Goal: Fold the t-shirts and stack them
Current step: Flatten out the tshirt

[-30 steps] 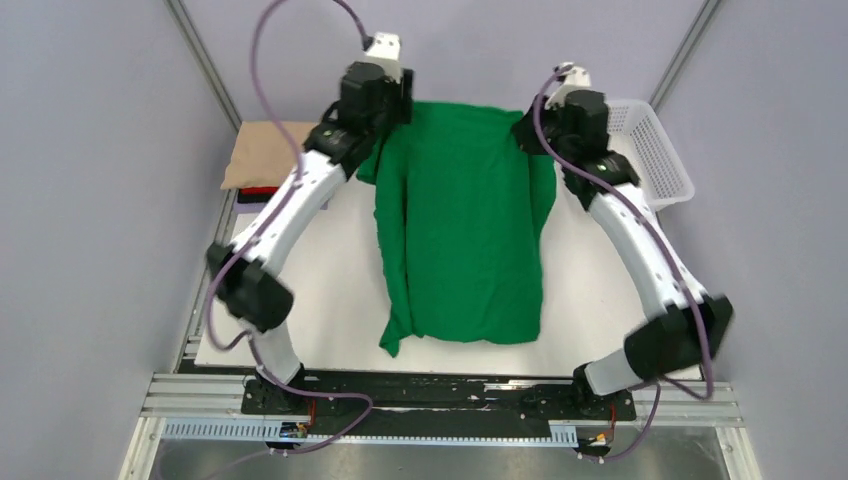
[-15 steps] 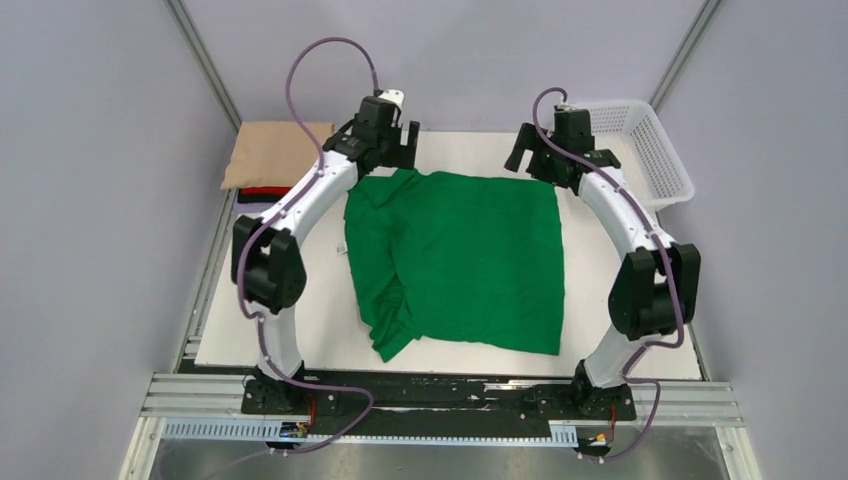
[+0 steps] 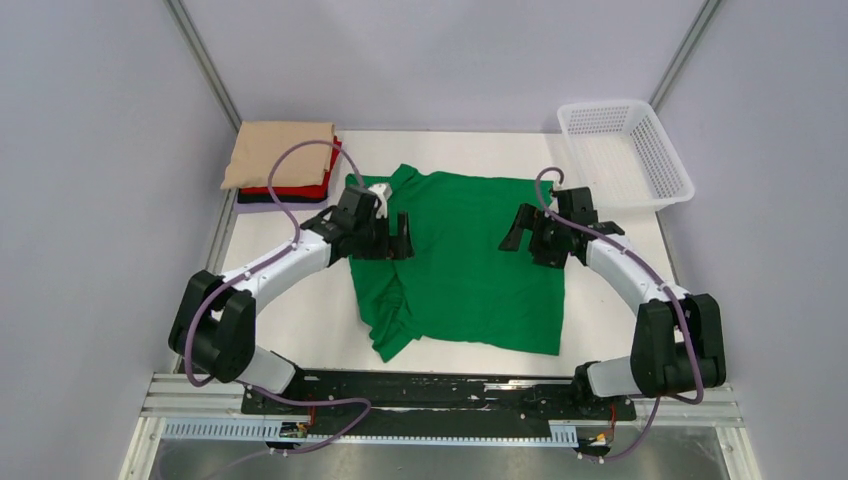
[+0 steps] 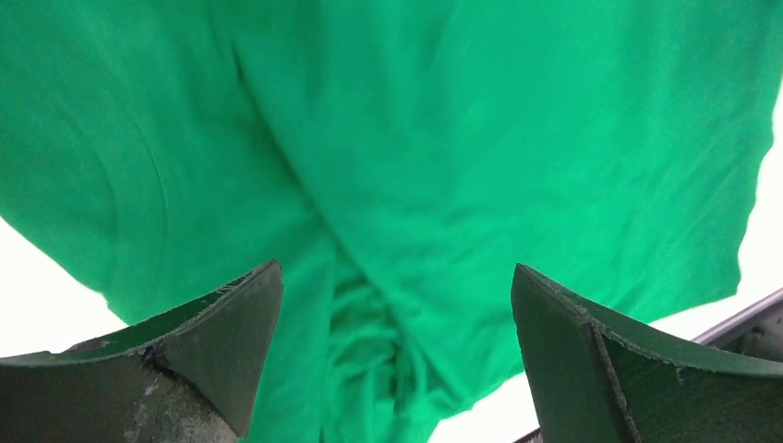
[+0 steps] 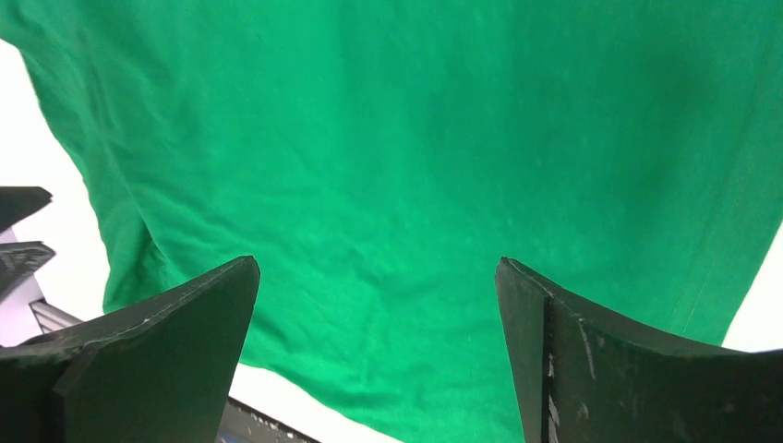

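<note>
Green shirt [image 3: 470, 270] lies mid-counter, with no clean fold in it yet. The near hem stops just short of the near edge of the counter [image 3: 300, 330], and its near-left corner trails out in a crumpled tail. The right half is flat. The left half is doubled over and creased; the left wrist view shows a knot of wrinkles right under the arm.

Left fingers [image 4: 212, 341] are spread wide with nothing in them, above the creased left side. Right fingers [image 5: 175, 323] are the same: wide apart, empty, above the flat side near the shirt's right edge.

My read: this is the lay-out/smoothing step, first fold not started. Next, the left flap needs pulling flat or using as the first fold line. Either way both arms must drop to the cloth and pinch an edge layer, not the bunch.

Room: a wide bare strip toward the left edge, another toward the right edge, and a bare band before the far edge. There's little slack near, so fold inward.

Far left corner: stack [image 3: 283, 160], tan on red on dark, almost touching the green shirt and probably the drop spot. Far right corner: basket [image 3: 660, 185], right beside the right arm.
</note>
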Motion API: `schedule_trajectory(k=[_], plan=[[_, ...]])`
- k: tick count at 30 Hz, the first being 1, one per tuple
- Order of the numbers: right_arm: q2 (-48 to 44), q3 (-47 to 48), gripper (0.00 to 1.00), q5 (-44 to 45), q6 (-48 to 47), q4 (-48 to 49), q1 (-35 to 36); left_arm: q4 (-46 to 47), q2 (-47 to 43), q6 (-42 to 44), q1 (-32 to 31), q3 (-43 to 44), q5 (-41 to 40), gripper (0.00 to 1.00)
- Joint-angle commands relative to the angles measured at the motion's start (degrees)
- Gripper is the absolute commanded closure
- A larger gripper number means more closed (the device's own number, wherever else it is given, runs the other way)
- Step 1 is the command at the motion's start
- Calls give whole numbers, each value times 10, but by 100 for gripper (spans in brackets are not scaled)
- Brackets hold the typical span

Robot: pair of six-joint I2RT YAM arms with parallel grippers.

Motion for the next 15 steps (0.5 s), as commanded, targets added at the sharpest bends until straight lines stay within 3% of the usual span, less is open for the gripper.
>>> schedule_trajectory(k=[1, 5, 10, 15], plan=[[-27, -49, 0, -33, 34, 44, 3, 23, -50, -59, -3, -67, 20, 0], [-1, -75, 0, -23, 42, 70, 3, 88, -26, -85, -2, -121, 29, 0], [64, -58, 0, 26, 43, 75, 1, 51, 57, -126, 15, -85, -43, 0], [128, -26, 0, 56, 45, 78, -18, 75, 115, -129, 68, -56, -58, 0]])
